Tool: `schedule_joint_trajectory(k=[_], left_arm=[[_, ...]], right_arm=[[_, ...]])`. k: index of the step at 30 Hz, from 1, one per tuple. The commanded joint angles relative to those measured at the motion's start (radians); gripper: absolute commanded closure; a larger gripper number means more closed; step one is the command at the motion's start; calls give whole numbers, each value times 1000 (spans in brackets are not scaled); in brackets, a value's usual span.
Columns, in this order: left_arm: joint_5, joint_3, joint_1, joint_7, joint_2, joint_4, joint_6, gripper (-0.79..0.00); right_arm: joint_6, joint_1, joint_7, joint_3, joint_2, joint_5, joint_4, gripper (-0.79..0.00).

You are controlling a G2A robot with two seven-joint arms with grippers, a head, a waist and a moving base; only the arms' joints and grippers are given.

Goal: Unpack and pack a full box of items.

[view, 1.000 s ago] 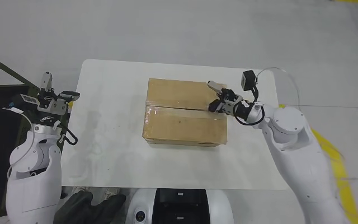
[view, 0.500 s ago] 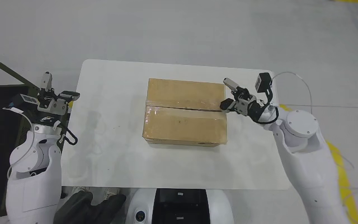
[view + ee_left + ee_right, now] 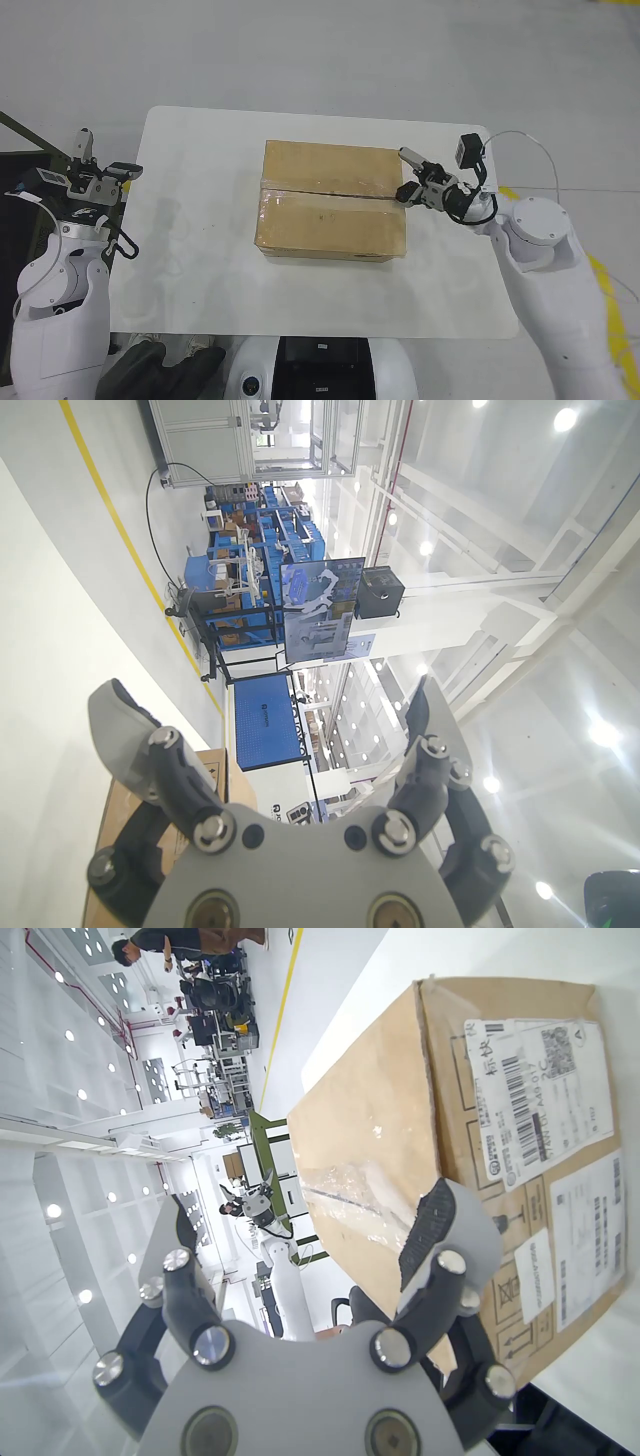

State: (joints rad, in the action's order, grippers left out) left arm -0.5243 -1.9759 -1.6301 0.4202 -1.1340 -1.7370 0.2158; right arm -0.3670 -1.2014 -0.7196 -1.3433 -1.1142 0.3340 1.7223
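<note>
A closed brown cardboard box (image 3: 330,200) sits in the middle of the white table (image 3: 200,260), its top seam sealed with clear tape. My right gripper (image 3: 407,172) is open at the box's right end, level with the seam, one finger above and one beside the edge. In the right wrist view the box (image 3: 380,1128) shows its taped top and a labelled end face, with my right gripper (image 3: 310,1213) open just short of it. My left gripper (image 3: 105,170) is held up beyond the table's left edge, and it stands open (image 3: 260,710) with nothing between its fingers.
Bare table surface lies to the left, in front of and behind the box. A corner of the box (image 3: 220,770) shows behind the left gripper's finger. The left arm (image 3: 270,1223) shows far off in the right wrist view.
My right gripper drew back to the right from over the box's seam to its right end, then settled a little lower. The left arm has kept still.
</note>
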Motion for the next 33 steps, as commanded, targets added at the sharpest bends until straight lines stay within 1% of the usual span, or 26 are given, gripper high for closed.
schedule_joint_trajectory(k=[1,7,15,18,25,30,31,32,33], left_arm=[[0,0,0,0,0,0,0,-785],[0,0,0,0,0,0,0,-785],[0,0,0,0,0,0,0,-785],[0,0,0,0,0,0,0,-785],[0,0,0,0,0,0,0,-785],[0,0,0,0,0,0,0,-785],[0,0,0,0,0,0,0,-785],[0,0,0,0,0,0,0,-785],[0,0,0,0,0,0,0,-785]], right_arm=[[19,-11,8,-8,1,-3,8,-785],[67,-40,34,-28,7,-43,45,-785],[57,-26,16,-20,12,-74,32,-785],[76,-47,22,-42,16,-93,41,-785],[72,-78,0,-55,27,-159,73,-785],[52,-49,-11,-27,28,-202,58,-785],[50,-46,-11,-24,28,-203,56,-686],[48,-43,-8,-22,28,-204,53,-610],[44,-41,-3,-22,28,-205,51,-557]])
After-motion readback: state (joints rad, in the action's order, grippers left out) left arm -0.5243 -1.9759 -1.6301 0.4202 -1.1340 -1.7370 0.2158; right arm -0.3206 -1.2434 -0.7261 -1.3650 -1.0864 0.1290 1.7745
